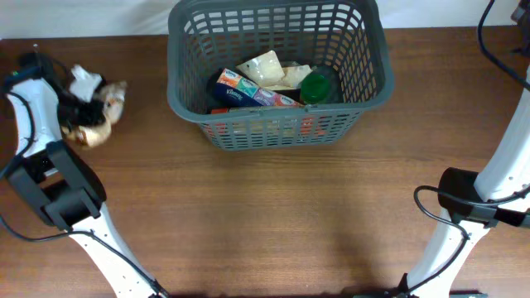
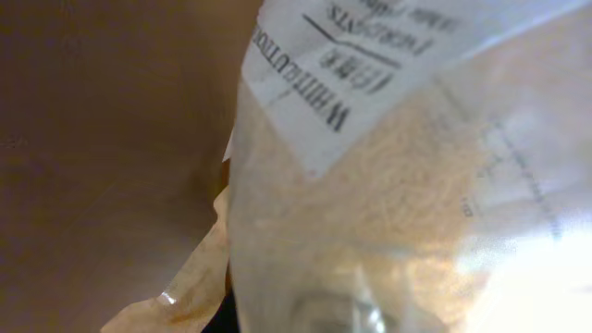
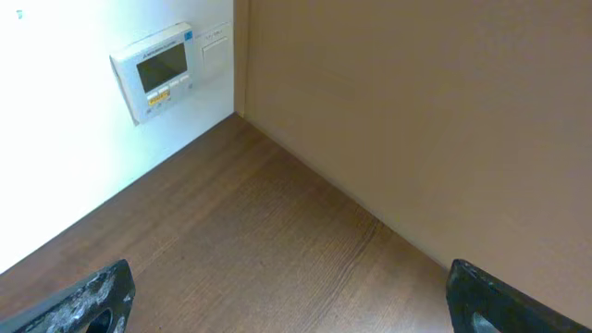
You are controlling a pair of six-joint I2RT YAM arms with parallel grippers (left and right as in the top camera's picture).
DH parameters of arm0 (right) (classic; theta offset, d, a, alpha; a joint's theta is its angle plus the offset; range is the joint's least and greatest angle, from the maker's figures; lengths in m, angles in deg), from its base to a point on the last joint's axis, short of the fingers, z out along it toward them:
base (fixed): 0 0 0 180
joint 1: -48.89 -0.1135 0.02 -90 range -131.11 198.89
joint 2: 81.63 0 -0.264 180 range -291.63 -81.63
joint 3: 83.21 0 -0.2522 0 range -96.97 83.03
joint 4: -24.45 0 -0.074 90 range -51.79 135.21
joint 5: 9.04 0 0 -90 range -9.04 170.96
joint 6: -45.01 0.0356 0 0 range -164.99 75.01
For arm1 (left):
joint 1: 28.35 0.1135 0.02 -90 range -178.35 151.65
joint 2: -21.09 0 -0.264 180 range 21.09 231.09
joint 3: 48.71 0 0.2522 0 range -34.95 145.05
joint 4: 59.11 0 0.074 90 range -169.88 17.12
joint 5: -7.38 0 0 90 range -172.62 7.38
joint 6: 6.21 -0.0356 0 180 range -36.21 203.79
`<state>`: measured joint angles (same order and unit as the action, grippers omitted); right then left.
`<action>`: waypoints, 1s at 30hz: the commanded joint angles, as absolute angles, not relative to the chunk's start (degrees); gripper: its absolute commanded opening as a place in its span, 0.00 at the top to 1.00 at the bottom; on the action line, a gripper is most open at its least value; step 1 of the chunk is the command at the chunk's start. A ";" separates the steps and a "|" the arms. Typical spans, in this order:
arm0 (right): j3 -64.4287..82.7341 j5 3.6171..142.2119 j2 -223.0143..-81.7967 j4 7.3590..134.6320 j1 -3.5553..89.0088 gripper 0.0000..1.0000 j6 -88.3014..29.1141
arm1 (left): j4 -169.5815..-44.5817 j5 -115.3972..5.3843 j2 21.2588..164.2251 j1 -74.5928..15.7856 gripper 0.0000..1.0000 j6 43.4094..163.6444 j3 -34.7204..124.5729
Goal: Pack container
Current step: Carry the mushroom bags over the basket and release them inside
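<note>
The left end effector [image 1: 76,108] is pinched shut on a clear bag [image 2: 398,185] at the left of the table [image 1: 273,215]. The basket [image 1: 281,132] sits well to its right, long axis sideways. The right end effector [image 3: 287,305] gapes, empty.

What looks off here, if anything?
Nothing spilled or damaged. Basket sits upright, groceries jumbled inside. Only oddity: a crumpled bag held up outside it at the table's left end, left gripper shut on it, its labelled side pressed against its camera.
</note>
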<state>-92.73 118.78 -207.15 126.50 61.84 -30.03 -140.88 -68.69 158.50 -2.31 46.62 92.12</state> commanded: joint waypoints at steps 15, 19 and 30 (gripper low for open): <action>-93.02 118.65 -205.79 126.46 62.04 0.01 -29.46 | -137.15 -35.86 138.54 -12.80 0.98 57.16 121.56; -93.02 118.65 -205.79 126.46 62.04 0.01 -29.46 | -134.30 -35.88 137.19 -20.91 0.99 57.05 121.56; -93.02 118.65 -205.79 126.46 62.04 0.01 -29.46 | -133.54 -50.77 140.99 -41.28 0.98 53.51 121.51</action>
<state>-92.73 118.78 -207.15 126.52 61.84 -30.01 -133.89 -45.39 139.40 -38.29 55.34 120.97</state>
